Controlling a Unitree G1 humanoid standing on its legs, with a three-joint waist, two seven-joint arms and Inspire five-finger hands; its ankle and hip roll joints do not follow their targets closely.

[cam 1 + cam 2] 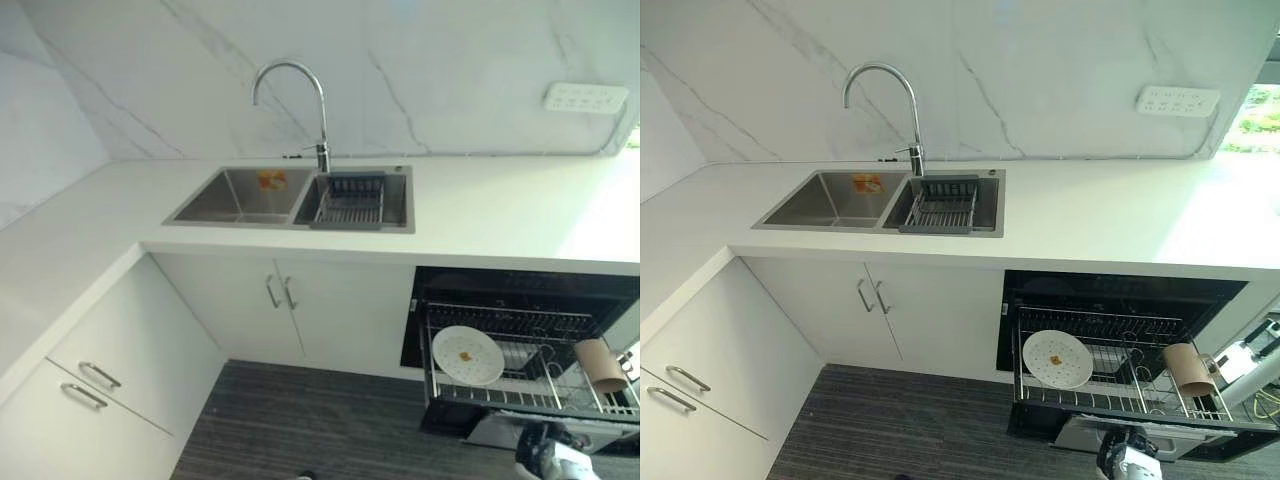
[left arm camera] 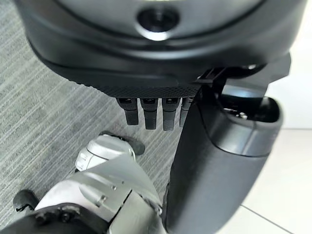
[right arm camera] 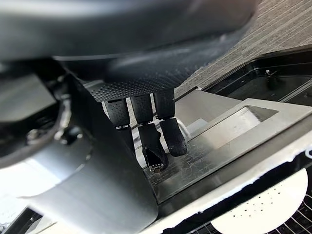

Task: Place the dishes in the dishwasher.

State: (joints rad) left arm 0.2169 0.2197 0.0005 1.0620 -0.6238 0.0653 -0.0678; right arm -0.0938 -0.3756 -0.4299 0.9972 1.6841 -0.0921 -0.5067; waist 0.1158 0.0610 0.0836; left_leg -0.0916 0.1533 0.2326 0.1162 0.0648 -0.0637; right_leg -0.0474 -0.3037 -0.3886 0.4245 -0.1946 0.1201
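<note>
Pulled-out dishwasher rack (image 1: 1110, 385) below the white worktop (image 1: 1090, 215), its right end cut off, holding a white plate (image 1: 1057, 358) lying flat and a brown cup (image 1: 1191, 368) well apart; right hand (image 3: 146, 122) hangs before it, fingers (image 3: 171, 134) curled closed, empty; left hand (image 2: 156, 105) likewise, but open, over the floor (image 2: 44, 117).

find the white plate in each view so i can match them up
Left eye view: white plate lying flat in the pulled-out dishwasher rack, lower right.
Right eye view: same plate, left end of the rack.
Right wrist view: its rim at the corner.
Left wrist view: not in it.
Shared landmark: brown cup in the rack.
</note>
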